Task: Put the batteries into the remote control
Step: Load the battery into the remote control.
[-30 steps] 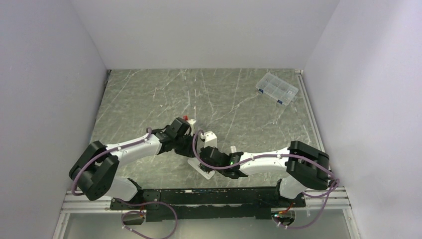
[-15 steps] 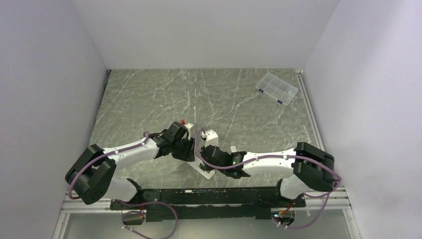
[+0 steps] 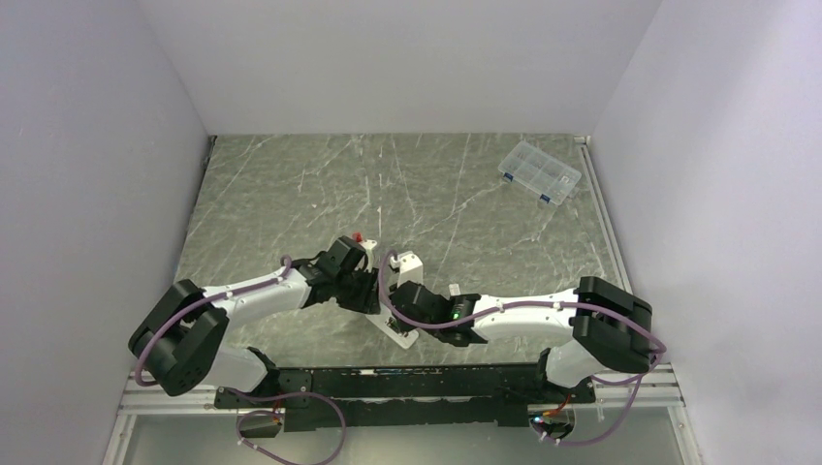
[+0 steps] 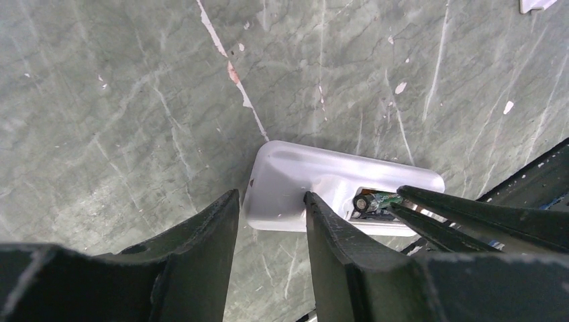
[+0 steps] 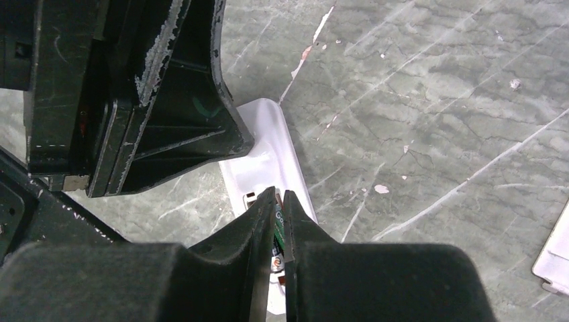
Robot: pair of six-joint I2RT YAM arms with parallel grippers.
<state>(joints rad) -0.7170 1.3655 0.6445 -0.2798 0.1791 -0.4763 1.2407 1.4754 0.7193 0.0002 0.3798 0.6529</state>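
The white remote control (image 4: 302, 181) lies back side up on the marbled table near its front edge, with its battery bay open; it also shows in the right wrist view (image 5: 268, 151) and the top view (image 3: 399, 332). My right gripper (image 5: 279, 198) is shut on a dark green battery (image 5: 278, 225) and holds it at the bay; in the left wrist view the battery (image 4: 377, 200) sits in the bay opening. My left gripper (image 4: 272, 196) is open, with its jaws straddling the remote's other end. A second battery is not clearly visible.
A clear compartmented box (image 3: 539, 172) stands at the back right. A small white sliver (image 5: 553, 258) lies on the table right of the remote. The black rail (image 3: 407, 380) runs along the table's front edge, close in front of the remote.
My left gripper has moved slightly down, closer to the remote's end. My right gripper has risen slightly with the battery.
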